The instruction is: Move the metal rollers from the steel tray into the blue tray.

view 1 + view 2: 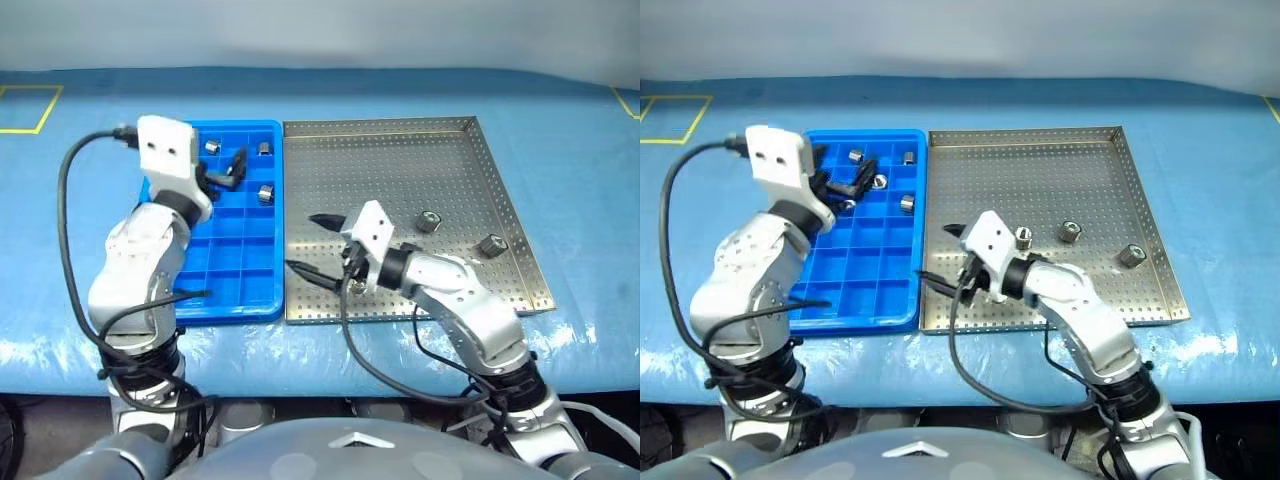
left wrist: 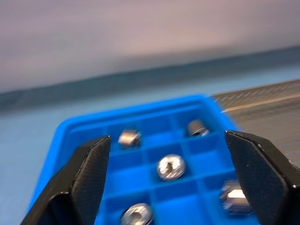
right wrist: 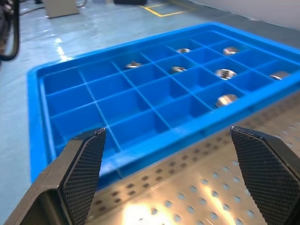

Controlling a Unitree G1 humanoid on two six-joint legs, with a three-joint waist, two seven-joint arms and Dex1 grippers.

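Left gripper (image 1: 855,186) above far end of bright blue compartmented plastic tray (image 1: 865,318), jaws apart, empty, likely post-drop. Right gripper (image 1: 312,243) low over perforated steel tray (image 1: 500,150) beside blue tray, jaws wide, ready. Small shiny metal rollers (image 1: 428,221): some in steel tray, several in blue tray's compartments.

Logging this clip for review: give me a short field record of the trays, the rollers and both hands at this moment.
steel tray: several metal rollers still on its perforated floor
blue tray: at the steel tray's left edge; rollers in several far compartments, near rows empty
left hand: open, empty, above the blue tray's far compartments
right hand: open, empty, low over the steel tray's near-left part, pointing at the blue tray
task: not finished
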